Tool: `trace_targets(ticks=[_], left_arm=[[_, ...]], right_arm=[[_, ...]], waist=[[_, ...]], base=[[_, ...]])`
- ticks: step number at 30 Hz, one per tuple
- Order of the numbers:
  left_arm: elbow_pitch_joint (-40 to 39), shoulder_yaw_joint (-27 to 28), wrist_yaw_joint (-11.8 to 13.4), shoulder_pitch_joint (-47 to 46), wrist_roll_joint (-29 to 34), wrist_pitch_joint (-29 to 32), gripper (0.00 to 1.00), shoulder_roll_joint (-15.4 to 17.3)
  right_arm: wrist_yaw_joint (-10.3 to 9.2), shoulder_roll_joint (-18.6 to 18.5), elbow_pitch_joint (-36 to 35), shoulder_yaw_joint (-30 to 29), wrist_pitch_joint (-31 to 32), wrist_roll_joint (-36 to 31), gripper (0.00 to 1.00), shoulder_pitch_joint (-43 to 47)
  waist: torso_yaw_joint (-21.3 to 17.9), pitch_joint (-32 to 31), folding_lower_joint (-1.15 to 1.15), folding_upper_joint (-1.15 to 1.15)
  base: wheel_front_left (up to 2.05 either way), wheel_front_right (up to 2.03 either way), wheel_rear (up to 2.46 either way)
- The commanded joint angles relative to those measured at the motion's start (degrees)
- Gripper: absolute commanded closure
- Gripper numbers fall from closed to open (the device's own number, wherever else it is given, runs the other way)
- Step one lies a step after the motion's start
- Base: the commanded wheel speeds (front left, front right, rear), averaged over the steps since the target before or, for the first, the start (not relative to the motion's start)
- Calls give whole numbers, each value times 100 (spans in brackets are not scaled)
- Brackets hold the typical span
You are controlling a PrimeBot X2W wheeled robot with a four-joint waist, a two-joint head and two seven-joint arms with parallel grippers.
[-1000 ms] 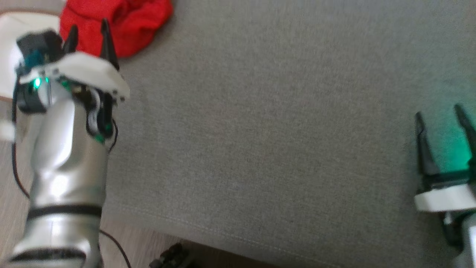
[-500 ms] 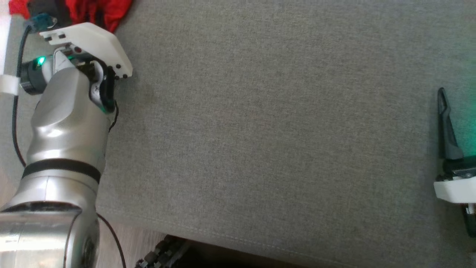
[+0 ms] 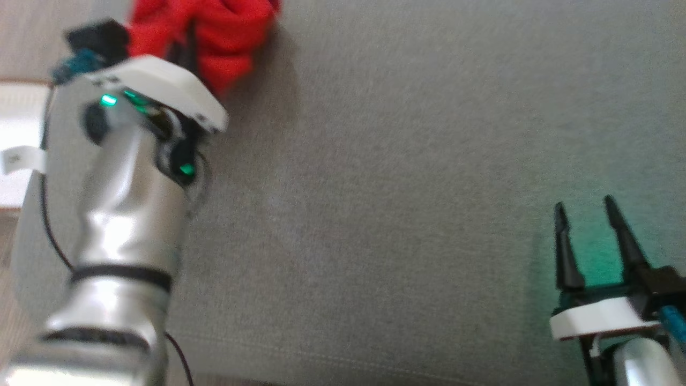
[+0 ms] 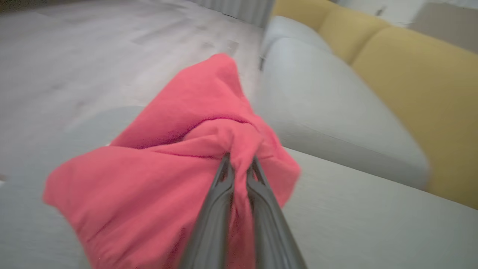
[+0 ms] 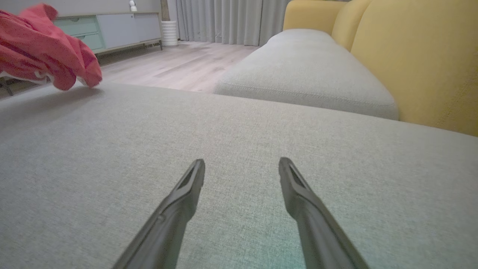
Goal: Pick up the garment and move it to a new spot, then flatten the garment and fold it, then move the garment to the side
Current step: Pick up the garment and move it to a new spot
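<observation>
The red garment [image 4: 149,179], judged soft, light and limp, is clamped at a bunched fold by the left gripper [image 4: 239,161], while the right gripper [image 5: 242,164] is held spread and empty.

Head view: high, facing down onto grey cushion [image 3: 402,187]. Left wrist view: very near, tight on red garment [image 4: 168,168], yellow sofa back [image 4: 410,74] beyond. Right wrist view: low, skimming cushion; garment upper left. All 3 share garment, cushion.

A grey fabric surface [image 5: 239,123] was shown in the foreground, adjoined by a grey seat cushion [image 5: 306,74] backed with yellow upholstery [image 5: 422,56]. Beyond, a pale wooden floor [image 5: 179,67], grey curtains [image 5: 224,20] and a low cabinet [image 5: 112,30] were seen.
</observation>
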Motion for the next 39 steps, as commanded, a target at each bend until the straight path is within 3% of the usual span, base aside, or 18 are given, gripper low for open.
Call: trace_targets(ticks=[1,2,5,10,15,18,20,21,25,32,33,34,35,39], left_arm=[[-955,-370,-31,406,-744,499,100,129],[-955,-370,-31,406,-744,499,100,129],[-2584,-1014,-33,1314,-1892,1401,100,111],[-5040,-1486,35,2844,-2689,2534,100,187],[-7119,-1887,629,3966,-3427,3381,100,162],[-7722,-2047,1057,4339,-3848,3600,100,136],[-7739,-2048,1333,4438,-4050,3584,100,122],[-7483,-1927,1645,4408,-4276,3406,100,111],[-6336,-1654,2173,3844,-4651,2541,100,104],[-3800,-1457,2692,2465,-5228,690,100,103],[-3474,-1494,2710,2307,-5271,489,82,103],[-3157,-1554,2707,2155,-5230,280,52,103],[-2853,-1641,2678,2022,-5128,76,0,103],[-1974,-2128,2340,1672,-4483,-430,0,104]], right_arm=[[41,62,-11,208,-111,45,0,52],[41,62,-11,208,-111,45,0,52],[41,135,197,294,-160,71,0,67],[41,177,392,390,-188,128,0,63],[41,184,376,456,-192,260,0,74],[41,185,356,500,-193,359,0,38],[41,185,354,547,-193,408,0,16],[41,185,366,587,-193,448,0,-15],[41,185,413,668,-193,472,0,-110],[41,186,478,826,-194,492,0,-320],[41,186,488,836,-194,490,0,-342],[41,186,500,840,-194,487,0,-363],[41,186,513,839,-194,486,0,-378],[41,186,558,805,-194,492,0,-371]], waist=[[-334,-724,0,0],[-334,-724,0,0],[-471,-966,0,0],[-712,-1148,0,0],[-940,-1157,0,0],[-1070,-1078,0,0],[-1145,-1017,0,0],[-1208,-950,0,0],[-1326,-822,0,0],[-1570,-630,0,0],[-1596,-602,0,0],[-1615,-577,0,0],[-1628,-565,0,0],[-1636,-566,0,0]], base=[[0,0,0],[0,0,0],[0,0,0],[0,0,0],[0,0,0],[0,0,0],[0,0,0],[0,0,0],[0,0,0],[0,0,0],[0,0,0],[0,0,0],[0,0,0],[0,0,0]])
